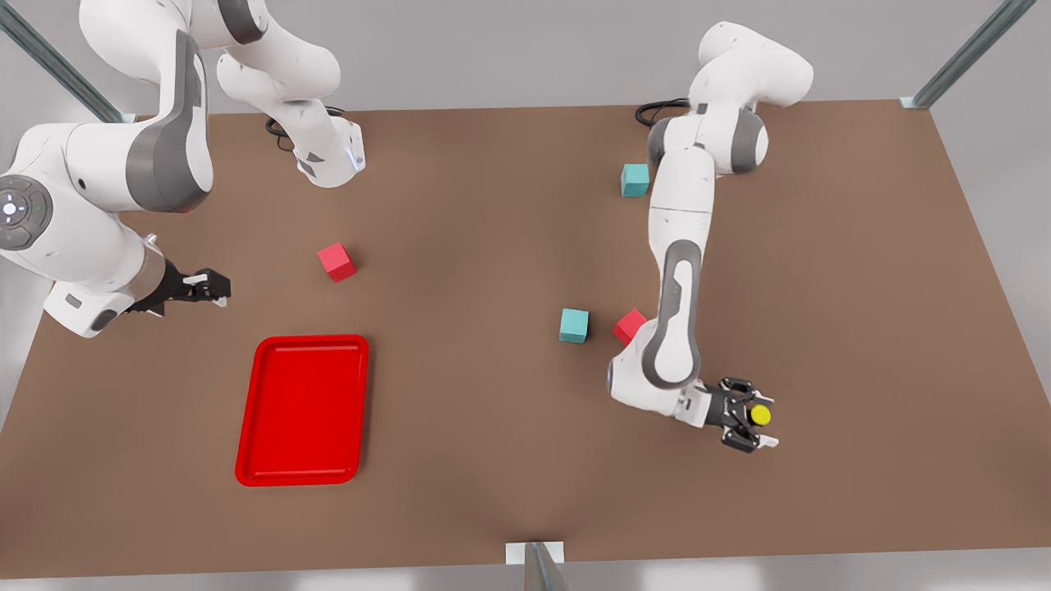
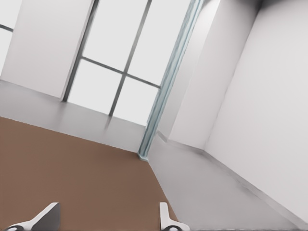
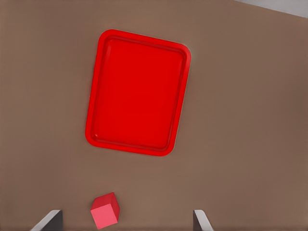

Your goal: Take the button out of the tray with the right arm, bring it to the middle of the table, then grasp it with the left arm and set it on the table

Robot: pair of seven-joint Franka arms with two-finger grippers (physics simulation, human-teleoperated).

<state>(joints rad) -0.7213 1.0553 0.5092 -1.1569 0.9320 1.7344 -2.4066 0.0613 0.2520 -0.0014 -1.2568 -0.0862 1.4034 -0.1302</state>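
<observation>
Since the tray (image 1: 312, 339) near my wide-open right gripper (image 1: 220, 291) holds nothing and the button (image 1: 761, 414) sits at my left gripper (image 1: 764, 424), grip state indeterminate, I judge only placement on the table (image 1: 493, 427) remains.

I can read no text, label, brand or number on anything from here: not on the arms, the tray, the cubes or the table.

Even, soft light, no glare.
Faint blurred shadows under the cubes (image 1: 574, 325); bright windows (image 2: 120, 62) wash out.
</observation>
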